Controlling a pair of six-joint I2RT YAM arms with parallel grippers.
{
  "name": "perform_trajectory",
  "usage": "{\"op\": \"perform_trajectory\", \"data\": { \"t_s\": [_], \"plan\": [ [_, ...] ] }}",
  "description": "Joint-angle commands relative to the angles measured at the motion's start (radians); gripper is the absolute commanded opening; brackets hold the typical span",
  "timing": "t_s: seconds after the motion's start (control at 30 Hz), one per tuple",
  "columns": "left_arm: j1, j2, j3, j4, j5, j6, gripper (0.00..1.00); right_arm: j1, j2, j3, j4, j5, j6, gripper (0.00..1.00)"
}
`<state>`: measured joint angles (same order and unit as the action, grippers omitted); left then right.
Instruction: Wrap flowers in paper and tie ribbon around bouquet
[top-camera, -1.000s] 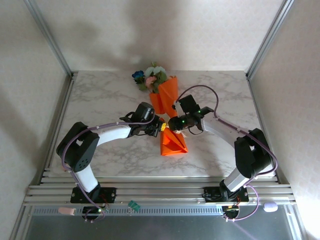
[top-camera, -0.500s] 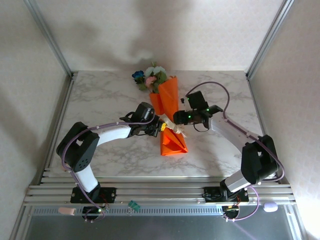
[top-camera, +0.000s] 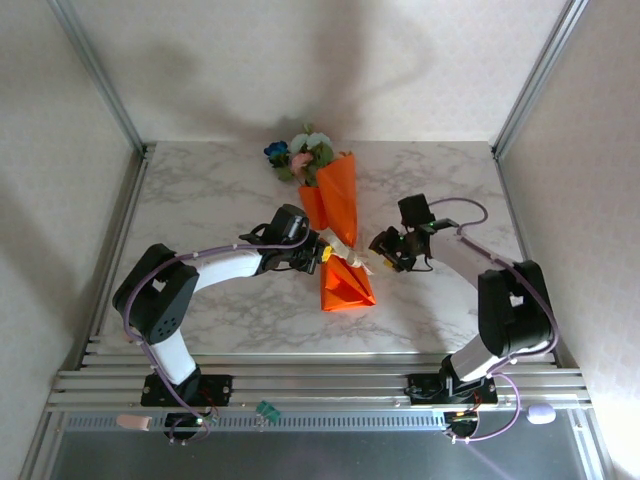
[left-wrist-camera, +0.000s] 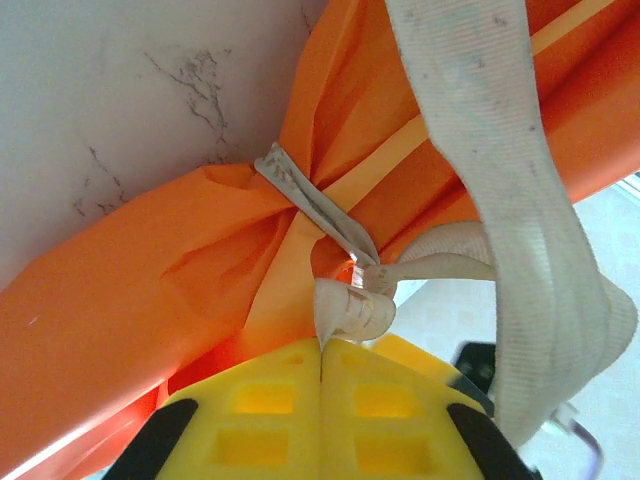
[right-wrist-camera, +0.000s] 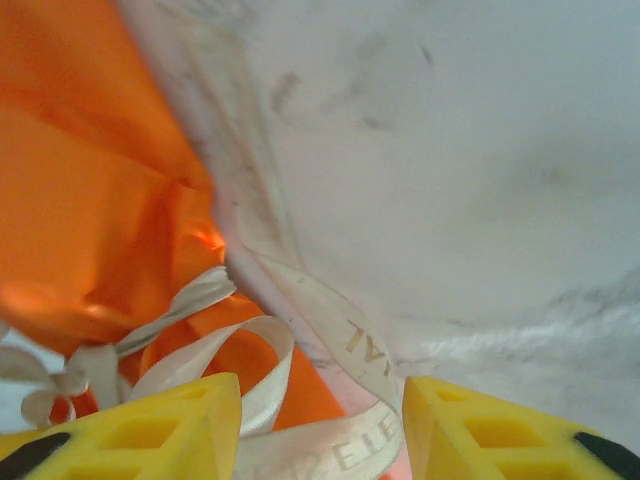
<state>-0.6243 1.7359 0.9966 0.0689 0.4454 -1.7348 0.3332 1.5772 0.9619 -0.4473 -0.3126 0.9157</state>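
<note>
The bouquet (top-camera: 338, 200) lies on the marble bench (top-camera: 200, 200), its orange paper (left-wrist-camera: 150, 300) cinched at the waist and the flowers (top-camera: 303, 155) poking from its far, wide end. The ribbon (left-wrist-camera: 480, 150) is knotted round that waist, a loose tail trailing off the bouquet's right side. At the bouquet's left, the left gripper (top-camera: 325, 254) has its fingers (left-wrist-camera: 250, 400) pressed together on a ribbon loop by the knot. Just right of the bouquet, the right gripper (top-camera: 380, 247) holds its fingers (right-wrist-camera: 150, 425) spread, the tail lying beyond their tips.
</note>
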Motion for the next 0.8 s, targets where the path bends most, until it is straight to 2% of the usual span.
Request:
{"op": "perform_trajectory", "data": {
  "t_s": [0.0,0.13,0.37,0.53,0.77],
  "plan": [
    [0.009,-0.001,0.002,-0.019,-0.024,0.006,0.00,0.024,-0.035,0.006,0.002,-0.059,0.319,0.48],
    [0.009,0.005,0.011,-0.021,-0.024,0.010,0.00,0.022,-0.025,-0.025,0.072,-0.052,0.456,0.47],
    [0.011,0.005,0.010,-0.017,-0.020,0.012,0.00,0.017,0.042,-0.076,0.232,-0.140,0.630,0.46],
    [0.011,0.010,0.017,-0.020,-0.017,0.017,0.00,0.015,0.042,-0.101,0.252,-0.158,0.686,0.50],
    [0.011,0.012,0.022,-0.021,-0.017,0.017,0.00,0.012,0.074,-0.098,0.300,-0.161,0.729,0.49]
  ]
}}
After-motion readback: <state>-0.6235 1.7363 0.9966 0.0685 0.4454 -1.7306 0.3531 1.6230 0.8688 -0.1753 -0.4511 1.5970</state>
